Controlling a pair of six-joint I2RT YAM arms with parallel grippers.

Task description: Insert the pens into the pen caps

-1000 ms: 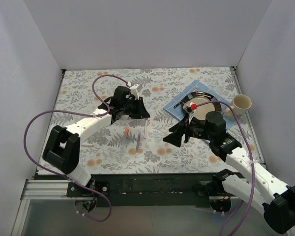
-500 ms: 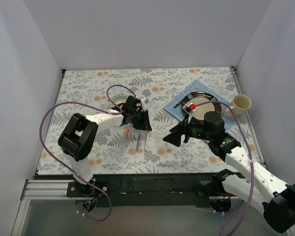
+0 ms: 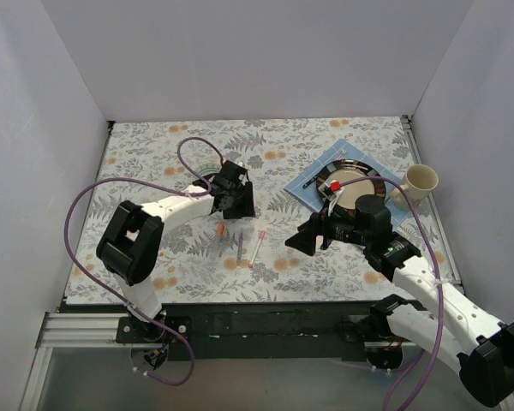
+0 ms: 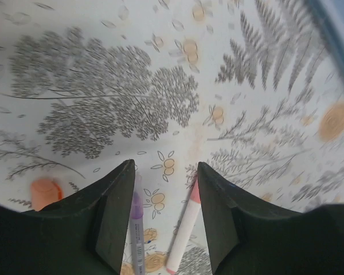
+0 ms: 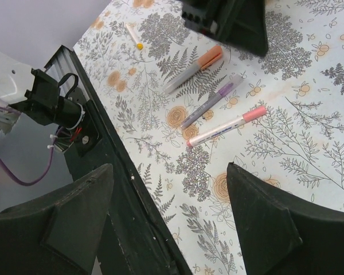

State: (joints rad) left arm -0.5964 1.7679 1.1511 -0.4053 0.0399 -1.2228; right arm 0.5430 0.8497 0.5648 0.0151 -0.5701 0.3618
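Three pens lie side by side on the floral cloth. One has an orange cap [image 3: 220, 231] [image 5: 209, 57], one is purple [image 3: 239, 246] [image 5: 212, 100] [image 4: 136, 235], and one is white with a pink cap [image 3: 257, 247] [image 5: 226, 125] [image 4: 186, 229]. My left gripper [image 3: 239, 212] [image 4: 163, 172] hovers open just above the purple and pink-capped pens, touching neither. To their right, my right gripper [image 3: 313, 237] [image 5: 172, 200] hangs wide open and holds nothing. A small red part of that gripper shows over the plate. A short pen with a yellow tip [image 5: 133, 35] lies far to the left.
A dark plate [image 3: 373, 181] sits on a blue mat [image 3: 313, 190] at the back right, with a black pen [image 3: 315, 180] on the mat. A cream cup [image 3: 421, 180] stands by the right wall. The table's dark front rail [image 5: 112, 189] runs below my right gripper.
My left gripper carried the pink-capped pen down, opened and let it go. The pen now lies flat beside the purple one. The right arm barely moved.
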